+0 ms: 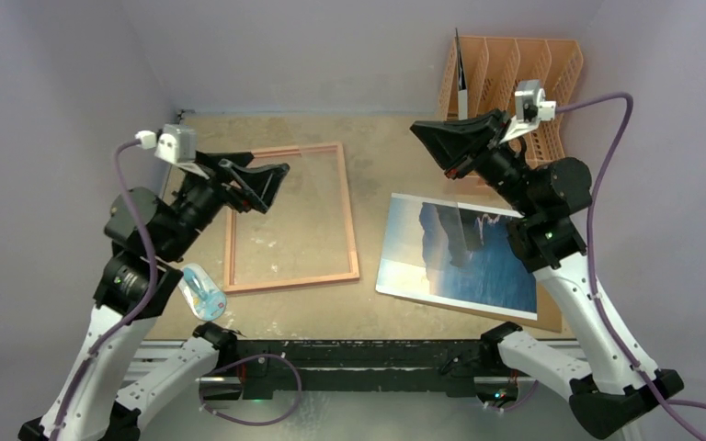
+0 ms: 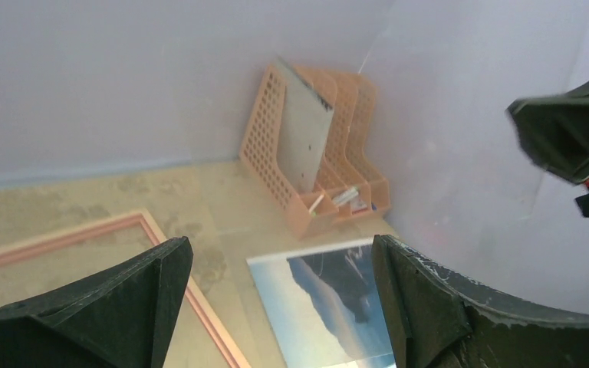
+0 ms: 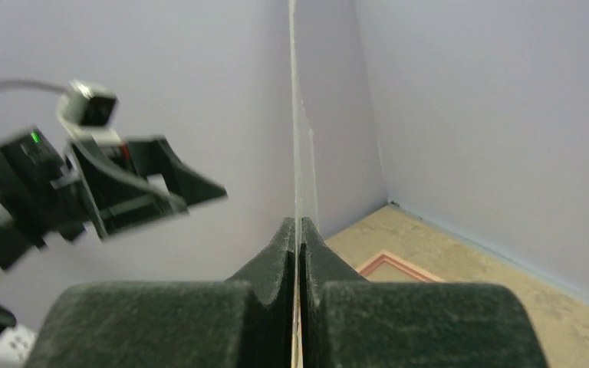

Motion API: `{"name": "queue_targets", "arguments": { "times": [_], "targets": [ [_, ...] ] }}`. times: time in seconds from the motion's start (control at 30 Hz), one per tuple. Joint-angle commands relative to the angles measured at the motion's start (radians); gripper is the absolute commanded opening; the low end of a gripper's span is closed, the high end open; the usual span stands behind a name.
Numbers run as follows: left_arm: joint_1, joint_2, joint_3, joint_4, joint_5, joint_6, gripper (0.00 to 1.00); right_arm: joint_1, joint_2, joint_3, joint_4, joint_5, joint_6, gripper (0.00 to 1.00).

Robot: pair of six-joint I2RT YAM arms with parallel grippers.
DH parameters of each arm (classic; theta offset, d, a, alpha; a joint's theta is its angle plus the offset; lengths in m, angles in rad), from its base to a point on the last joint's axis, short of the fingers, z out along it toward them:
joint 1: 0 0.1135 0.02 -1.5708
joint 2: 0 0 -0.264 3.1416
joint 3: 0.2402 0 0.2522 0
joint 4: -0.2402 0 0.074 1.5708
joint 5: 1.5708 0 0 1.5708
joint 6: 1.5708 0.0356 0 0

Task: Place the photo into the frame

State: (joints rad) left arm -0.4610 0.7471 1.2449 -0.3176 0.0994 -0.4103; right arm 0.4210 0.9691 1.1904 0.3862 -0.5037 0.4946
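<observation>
The pink frame lies flat on the table, left of centre, with the tabletop showing through it. The photo of sea and cliffs lies face up on the right, on a brown backing sheet. My left gripper hovers over the frame's upper left part, open and empty; between its fingers the left wrist view shows the photo and the frame's rail. My right gripper is raised above the photo's far edge, shut on a thin clear sheet that stands on edge.
An orange file rack stands at the back right with a grey board in it. A small clear-and-blue object lies by the left arm, near the frame's front left corner. Walls close in the table on three sides.
</observation>
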Motion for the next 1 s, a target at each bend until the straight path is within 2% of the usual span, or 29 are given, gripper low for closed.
{"name": "queue_targets", "arguments": {
  "times": [0.0, 0.13, 0.23, 0.33, 0.47, 0.63, 0.73, 0.87, 0.97],
  "targets": [
    [-0.001, 0.004, -0.127, 0.123, 0.028, -0.173, 0.91, 0.004, 0.005, 0.044, 0.012, 0.207, 0.227, 0.0],
    [-0.001, 0.057, -0.21, 0.138, -0.033, -0.336, 0.94, 0.004, 0.006, 0.052, -0.005, 0.328, 0.369, 0.0],
    [-0.001, 0.147, -0.201, 0.141, 0.001, -0.359, 0.95, 0.004, 0.001, 0.072, -0.046, 0.38, 0.419, 0.0],
    [0.0, 0.215, -0.216, 0.243, 0.079, -0.353, 0.96, 0.003, -0.009, 0.088, -0.066, 0.415, 0.45, 0.0],
    [0.01, 0.33, -0.183, 0.411, 0.268, -0.351, 0.96, 0.002, -0.011, 0.104, -0.08, 0.436, 0.516, 0.0],
    [0.022, 0.43, -0.107, 0.501, 0.34, -0.333, 0.96, 0.002, -0.01, 0.13, -0.092, 0.451, 0.564, 0.0],
    [0.116, 0.456, -0.092, 0.554, 0.455, -0.341, 0.96, 0.002, -0.01, 0.136, -0.087, 0.464, 0.581, 0.0],
    [0.314, 0.481, -0.177, 0.934, 0.729, -0.579, 0.96, 0.002, 0.0, 0.156, -0.09, 0.459, 0.588, 0.0],
    [0.335, 0.54, -0.189, 1.119, 0.816, -0.703, 0.95, 0.004, 0.009, 0.17, -0.089, 0.454, 0.587, 0.0]
  ]
}}
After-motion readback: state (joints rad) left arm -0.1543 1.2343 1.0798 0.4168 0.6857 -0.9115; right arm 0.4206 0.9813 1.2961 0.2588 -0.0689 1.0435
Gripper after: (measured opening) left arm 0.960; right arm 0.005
